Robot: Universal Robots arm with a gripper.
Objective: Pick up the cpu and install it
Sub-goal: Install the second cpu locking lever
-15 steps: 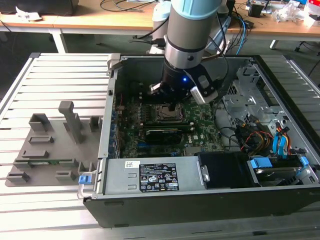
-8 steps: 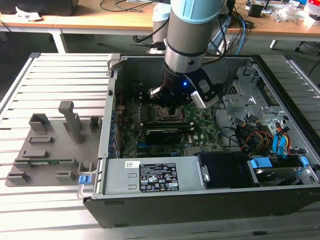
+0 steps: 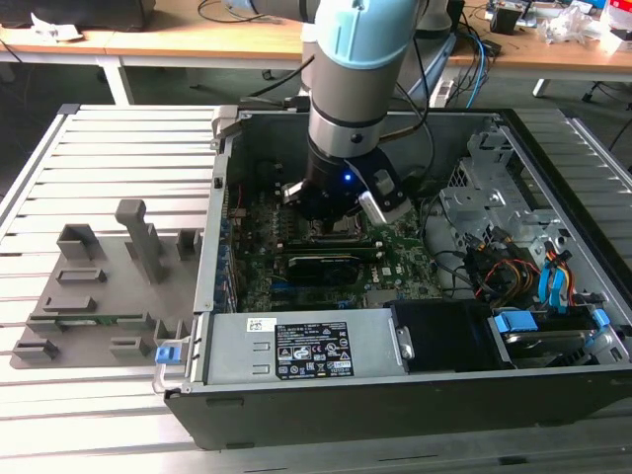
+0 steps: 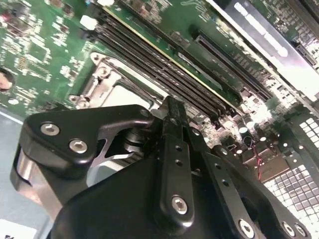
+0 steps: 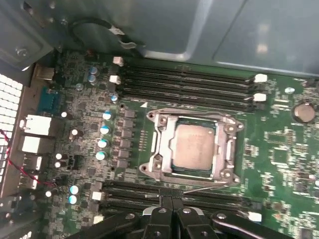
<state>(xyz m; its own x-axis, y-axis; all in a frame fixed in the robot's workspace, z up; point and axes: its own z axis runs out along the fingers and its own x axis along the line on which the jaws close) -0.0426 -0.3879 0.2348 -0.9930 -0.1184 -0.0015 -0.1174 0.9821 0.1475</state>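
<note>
Claw (image 5: 170, 211) fingers look pressed together with nothing in them, hovering just off the socket frame (image 5: 192, 147). Cpu (image 5: 193, 146) sits flat inside that frame on the motherboard (image 5: 279, 144), roughly 12 o'clock from the fingertips, not touching.

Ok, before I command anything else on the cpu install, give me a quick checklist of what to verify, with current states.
1. Cpu position: lies inside the socket frame in the first wrist view. Ok.
2. Cpu fully seated flat: cannot tell.
3. Gripper carrying anything: nothing shows between its fingertips in the first wrist view, which meet beside the socket. Ok.
4. Arm position: in the exterior view the gripper is low inside the open computer case, over the motherboard. Ok.
5. Socket latch closed: cannot tell.
6. Memory slots beside the socket: no contact with the gripper visible. Ok.
</note>
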